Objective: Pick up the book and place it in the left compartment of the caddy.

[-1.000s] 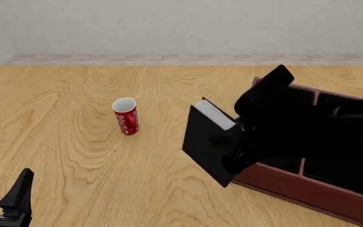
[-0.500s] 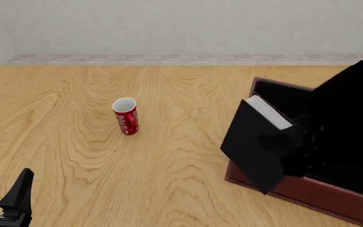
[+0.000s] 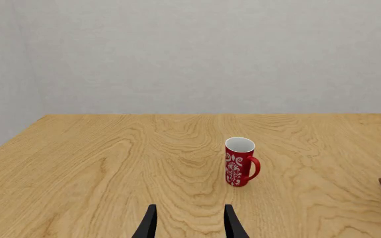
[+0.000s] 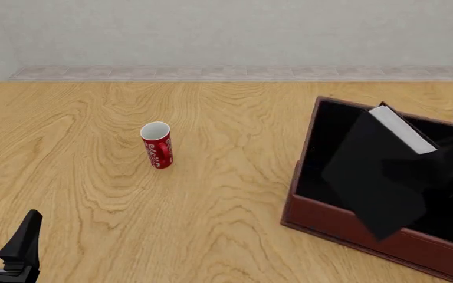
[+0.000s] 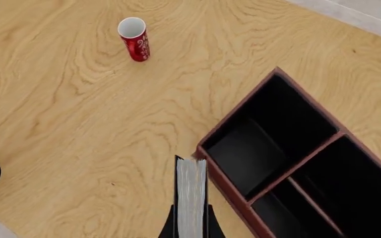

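Right fingers [image 5: 190,225] clamp the book [image 4: 384,171], tilted in front of the caddy [image 4: 344,227], not yet above the left compartment [image 5: 260,141]; left fingers [image 3: 189,223] idle, parted.

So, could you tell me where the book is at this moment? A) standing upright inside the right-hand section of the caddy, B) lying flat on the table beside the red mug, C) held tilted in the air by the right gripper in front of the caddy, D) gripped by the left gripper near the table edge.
C: the book hangs tilted in front of the caddy, clamped in the right gripper, while the left gripper is empty.
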